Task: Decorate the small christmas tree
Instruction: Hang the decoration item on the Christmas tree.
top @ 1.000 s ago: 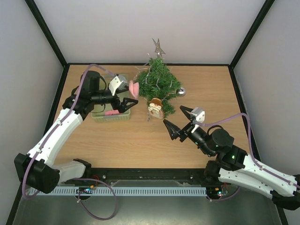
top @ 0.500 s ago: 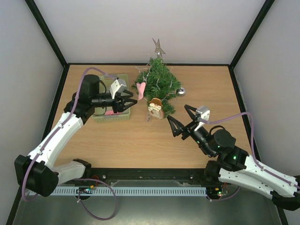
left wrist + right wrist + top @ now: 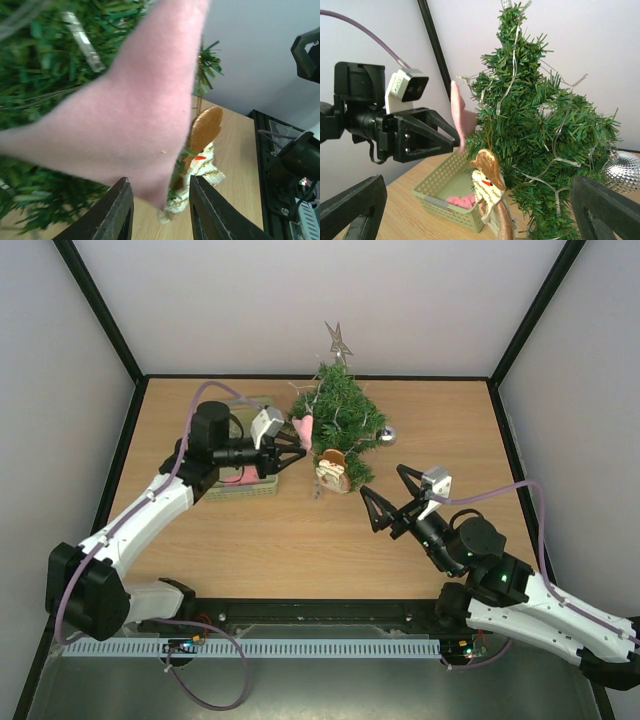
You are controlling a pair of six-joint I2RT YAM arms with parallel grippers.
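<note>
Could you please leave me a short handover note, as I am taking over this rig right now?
The left claw has its jaws partly apart around the lower tip of the pink heart, at the left side of the small christmas tree; a firm grip cannot be confirmed.
The right claw is open and empty, front-right of the tree.
Done: star, light string, snowman figure on the tree, silver ball at its right, heart at its left.
Left: the pink pieces in the pale green basket.

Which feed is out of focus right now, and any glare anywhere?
Left wrist: the pink felt ornament looms blurred, too close. Right wrist: small christmas tree and snowman ornament sharp. Top external: even light, no glare.
</note>
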